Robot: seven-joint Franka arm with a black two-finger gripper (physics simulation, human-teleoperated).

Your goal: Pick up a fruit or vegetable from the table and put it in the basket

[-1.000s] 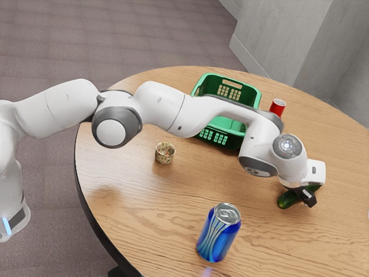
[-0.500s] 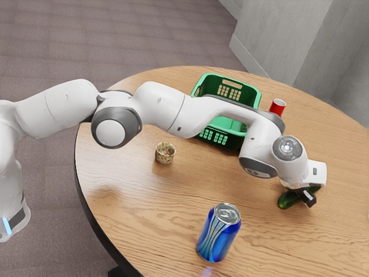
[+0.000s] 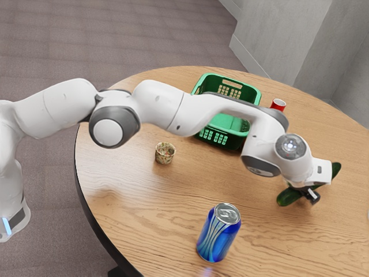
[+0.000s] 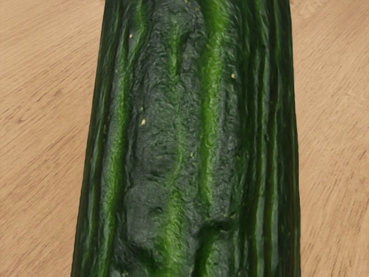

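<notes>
In the exterior view, my gripper (image 3: 305, 192) is at the right part of the table, shut across the middle of a dark green cucumber (image 3: 287, 198). One black finger shows on the cucumber's near side; the far finger is hidden. Both cucumber ends stick out past the hand. Whether it is clear of the tabletop I cannot tell. Seen close up in the wrist view, the ridged cucumber (image 4: 179, 138) lies lengthwise under the hand. A green basket (image 3: 220, 137) stands farther back, partly behind the arm.
A blue can (image 3: 218, 234) stands upright near the table's front. The small patterned cup (image 3: 165, 153) is left of the basket in the exterior view. Behind the forearm, a red cup (image 3: 278, 104) stands beside the basket on the wooden table (image 3: 173, 208).
My hand has shifted slightly toward the exterior view's right, and the cucumber has changed its pose along with it. Its far end now shows beyond the hand. The arm covers more of the red cup.
</notes>
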